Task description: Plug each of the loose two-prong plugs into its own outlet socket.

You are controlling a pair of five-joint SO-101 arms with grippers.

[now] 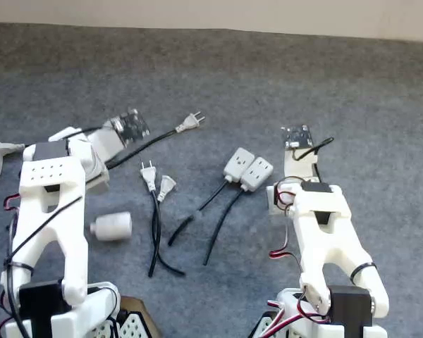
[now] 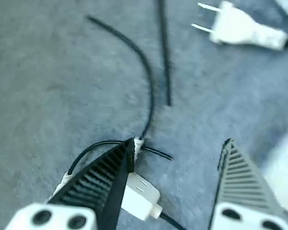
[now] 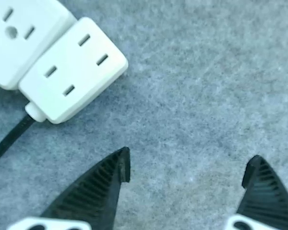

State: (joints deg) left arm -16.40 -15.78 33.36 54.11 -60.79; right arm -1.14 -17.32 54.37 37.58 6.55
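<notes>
The right hand (image 3: 187,163) hangs released, its two black fingers spread wide over bare grey counter (image 3: 206,86), just beside the pair of outlet sockets (image 1: 256,172). The nearer socket (image 3: 72,69) touches its twin. Both lie face up with slots showing, each on a black cord that runs back toward the arms.

The left hand (image 2: 180,143) is released too, grasping nothing, well off to the left of the sockets. One of its fingers (image 2: 101,177) sits over a white connector (image 2: 141,199) on a black cord; whether they touch I cannot tell.

Left of the sockets and nearer the arms, a white cylindrical piece (image 1: 111,226) lies on its side. Between that piece and the sockets two loose two-prong plugs lie side by side, the left plug (image 1: 149,174) and the right plug (image 1: 167,186), both unplugged, their black cords trailing back. Farther out, up and left of the sockets, a third plug (image 1: 190,122) lies alone, well apart from them, its cord running toward the left arm.
</notes>
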